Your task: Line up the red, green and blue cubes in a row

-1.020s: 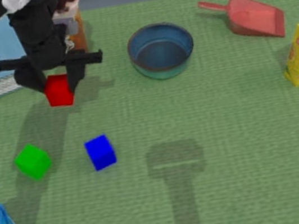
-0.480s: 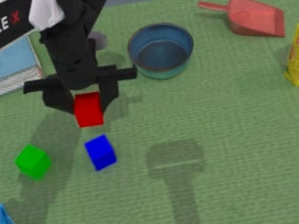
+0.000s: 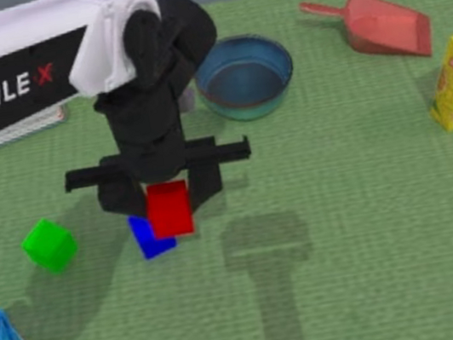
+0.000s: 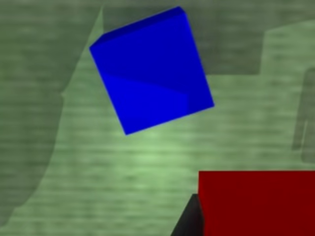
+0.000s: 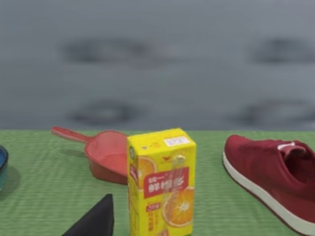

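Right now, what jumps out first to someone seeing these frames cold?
The left pincer holds the red cube in the top view's left-centre, partly covering the blue cube. The green cube sits alone further left. At the far right stands a yellow juice carton, with a red scoop behind it.

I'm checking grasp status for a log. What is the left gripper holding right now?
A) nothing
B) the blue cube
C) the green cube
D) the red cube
D: in the top view the left gripper is shut on the red cube, carried over the blue cube; the green cube sits apart.
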Motion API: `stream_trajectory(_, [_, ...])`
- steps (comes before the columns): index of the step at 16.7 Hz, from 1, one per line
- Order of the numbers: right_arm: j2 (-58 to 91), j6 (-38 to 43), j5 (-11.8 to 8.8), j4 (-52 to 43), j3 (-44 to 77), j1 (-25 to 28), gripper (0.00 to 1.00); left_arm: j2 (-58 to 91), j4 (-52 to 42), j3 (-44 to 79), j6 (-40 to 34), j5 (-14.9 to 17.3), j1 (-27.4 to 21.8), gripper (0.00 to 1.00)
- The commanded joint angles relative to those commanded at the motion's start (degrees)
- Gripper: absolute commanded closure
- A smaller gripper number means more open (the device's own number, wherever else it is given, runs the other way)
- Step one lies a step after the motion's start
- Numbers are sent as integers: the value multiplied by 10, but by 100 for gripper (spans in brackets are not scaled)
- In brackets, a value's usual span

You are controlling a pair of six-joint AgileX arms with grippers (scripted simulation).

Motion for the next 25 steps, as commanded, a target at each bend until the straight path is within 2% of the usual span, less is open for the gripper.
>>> stream_trajectory(4, [0, 0, 0, 0, 0, 0, 0, 5, 8, -7, 2, 0, 2, 100])
stream_trajectory(11, [0, 0, 0, 0, 0, 0, 0, 45, 140, -93, 1, 0, 1, 100])
stream_trajectory(15, [0, 0, 0, 0, 0, 0, 0, 48, 146, -98, 1, 0, 1, 100])
stream_trajectory(25, [0, 0, 0, 0, 0, 0, 0, 48, 146, -98, 1, 0, 1, 25])
